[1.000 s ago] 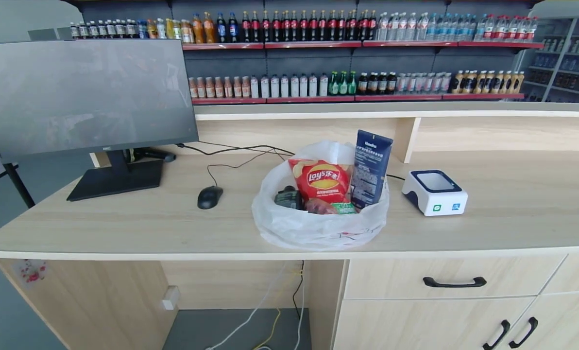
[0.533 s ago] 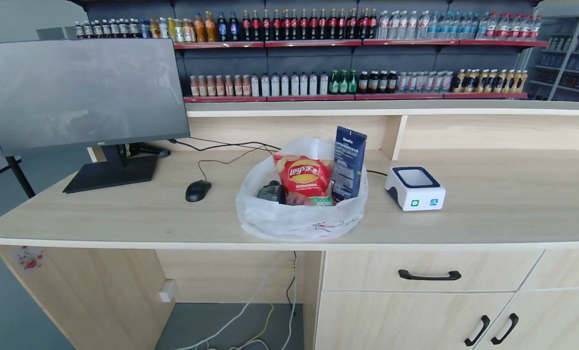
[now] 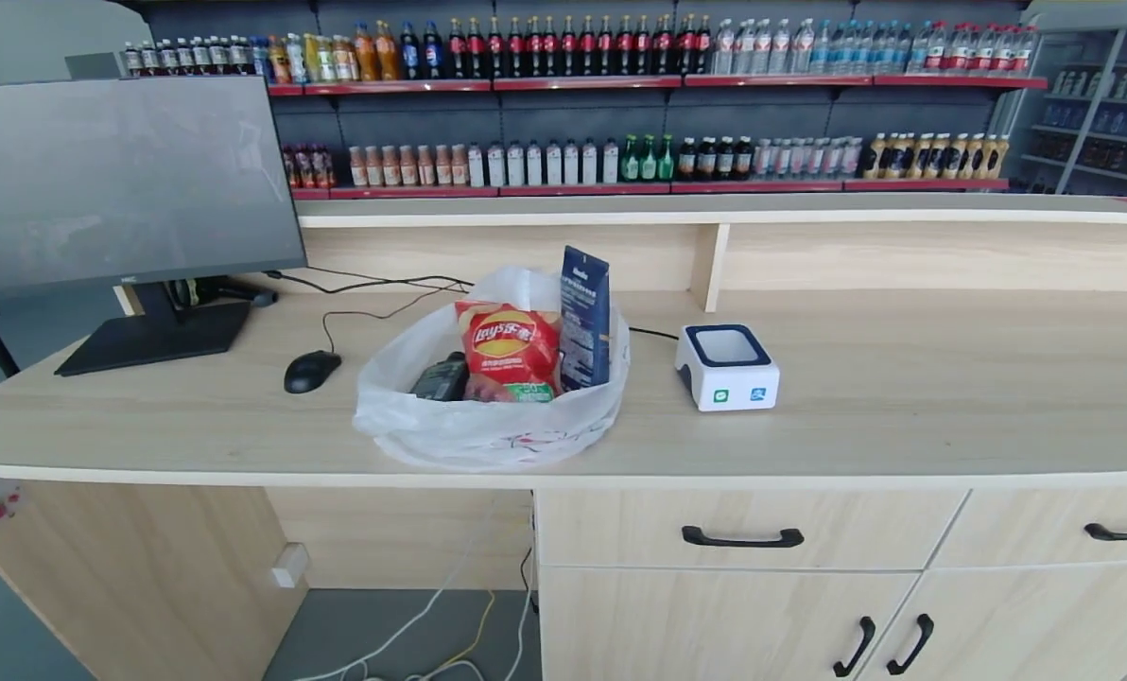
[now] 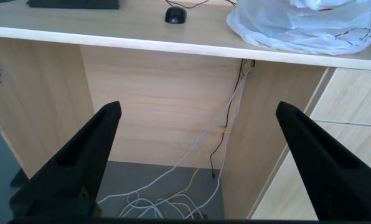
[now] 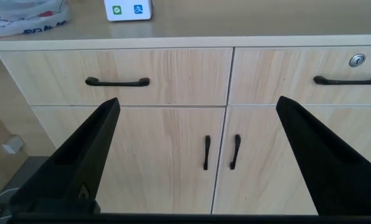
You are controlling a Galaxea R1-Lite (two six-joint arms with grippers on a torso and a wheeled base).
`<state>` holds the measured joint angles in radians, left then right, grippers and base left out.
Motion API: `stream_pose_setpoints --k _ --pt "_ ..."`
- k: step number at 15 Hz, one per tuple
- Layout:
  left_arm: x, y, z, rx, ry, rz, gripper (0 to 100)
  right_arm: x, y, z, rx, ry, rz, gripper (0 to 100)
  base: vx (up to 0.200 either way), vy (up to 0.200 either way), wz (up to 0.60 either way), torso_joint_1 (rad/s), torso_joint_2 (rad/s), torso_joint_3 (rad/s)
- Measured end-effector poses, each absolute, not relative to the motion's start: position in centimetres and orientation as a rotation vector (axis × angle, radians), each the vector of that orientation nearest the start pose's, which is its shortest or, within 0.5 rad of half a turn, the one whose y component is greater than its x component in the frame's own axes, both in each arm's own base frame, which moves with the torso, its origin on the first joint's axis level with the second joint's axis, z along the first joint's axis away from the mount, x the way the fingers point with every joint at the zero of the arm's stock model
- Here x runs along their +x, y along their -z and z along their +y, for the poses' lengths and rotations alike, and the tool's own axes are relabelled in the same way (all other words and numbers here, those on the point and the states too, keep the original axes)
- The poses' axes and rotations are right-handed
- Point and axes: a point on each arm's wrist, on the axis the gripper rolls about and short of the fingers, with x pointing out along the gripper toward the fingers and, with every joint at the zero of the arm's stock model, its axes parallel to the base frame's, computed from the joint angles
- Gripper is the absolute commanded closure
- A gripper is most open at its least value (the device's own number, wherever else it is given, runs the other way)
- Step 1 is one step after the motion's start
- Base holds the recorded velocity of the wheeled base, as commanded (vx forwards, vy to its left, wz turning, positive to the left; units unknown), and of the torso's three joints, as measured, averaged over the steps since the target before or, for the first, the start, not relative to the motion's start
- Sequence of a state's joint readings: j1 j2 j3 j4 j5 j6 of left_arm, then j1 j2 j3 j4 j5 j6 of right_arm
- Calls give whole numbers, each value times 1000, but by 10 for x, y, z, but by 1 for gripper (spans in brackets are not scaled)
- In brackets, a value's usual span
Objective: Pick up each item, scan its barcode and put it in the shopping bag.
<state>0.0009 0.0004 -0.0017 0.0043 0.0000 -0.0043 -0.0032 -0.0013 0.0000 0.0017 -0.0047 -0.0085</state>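
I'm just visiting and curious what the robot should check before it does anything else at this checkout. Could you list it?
1. Left pincer open, holding nothing: ok.
2. Right pincer open, holding nothing: ok.
3. Scanner window uncovered: ok.
4. Shopping bag mouth open, on the counter: ok.
5. Chips bag, blue pouch and dark item inside the bag: ok.
6. Every barcode scanned: cannot tell.

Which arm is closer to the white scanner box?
Right. The right end effector faces the drawers below the scanner; the left end effector faces the gap under the shopping bag.
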Motion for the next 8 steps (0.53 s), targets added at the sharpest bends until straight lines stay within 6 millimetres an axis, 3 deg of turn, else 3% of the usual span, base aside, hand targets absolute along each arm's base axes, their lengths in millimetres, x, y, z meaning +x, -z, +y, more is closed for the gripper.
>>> stream_pose_setpoints --k 6,8 --pt "-23 -76 0 -4 -1 2 0 -23 -75 0 -7 7 0 0 -200 0 0 2 3 0" --pt "-23 -76 0 -6 -1 2 0 -23 -75 0 -8 8 0 0 0 0 0 0 0 0"
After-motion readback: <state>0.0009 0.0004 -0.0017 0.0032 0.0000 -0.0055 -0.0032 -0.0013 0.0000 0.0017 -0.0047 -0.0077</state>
